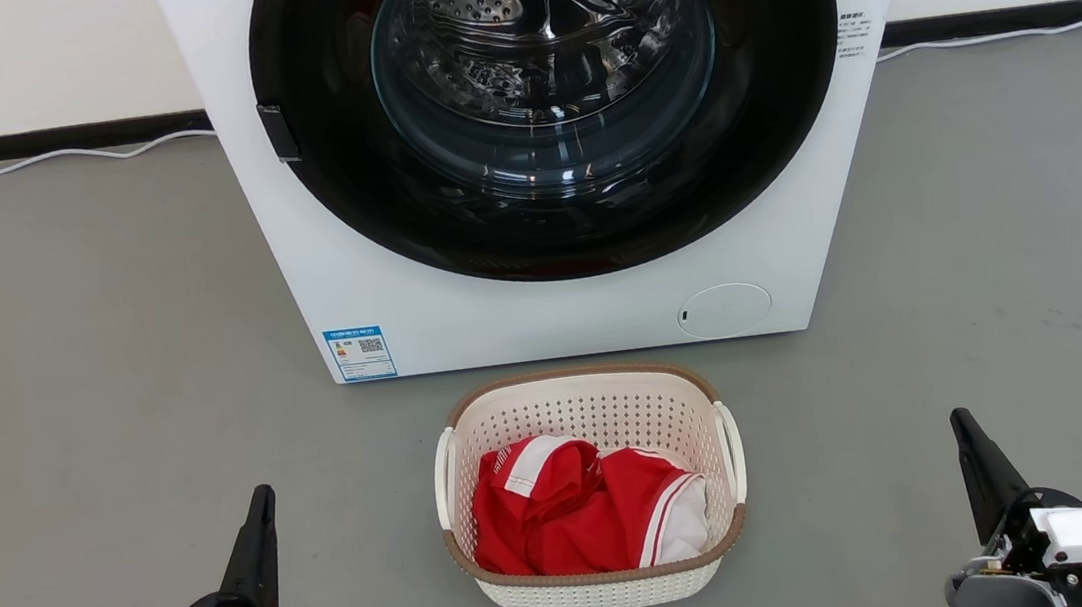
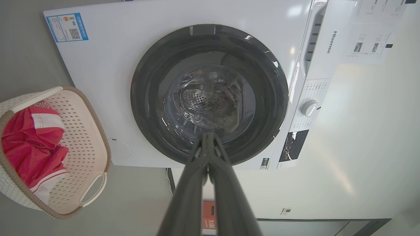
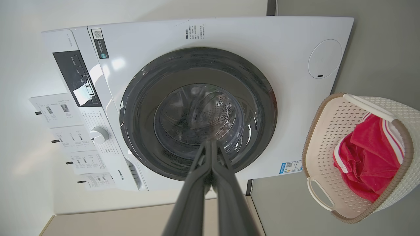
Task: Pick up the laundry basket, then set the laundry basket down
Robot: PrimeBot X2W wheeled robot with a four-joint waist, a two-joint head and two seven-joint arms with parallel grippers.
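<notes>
Ahead of you a white washing machine stands on the grey floor, its round dark door shut and the steel drum showing through the glass. A white cable runs along the foot of the wall behind it. The laundry basket sits on the floor just in front of the machine, centred below the door, near the base but not touching it. A red garment with white stripes lies crumpled inside. Your left claw is at the lower left and your right claw at the lower right, each with its two dark fingers pressed together, holding nothing, tips pointing toward the machine. The basket lies between them, well apart from both, with one white side handle facing each claw. In the left wrist view it sits off to the left of the closed fingers, and in the right wrist view off to the right. You can read "Hisense" on the machine's top panel, near a white dial. A blue sticker with a QR code sits at the front's lower left and a round cap at its lower right. The print on the sticker and on the sheets on the wall above the machine is too small to read.
</notes>
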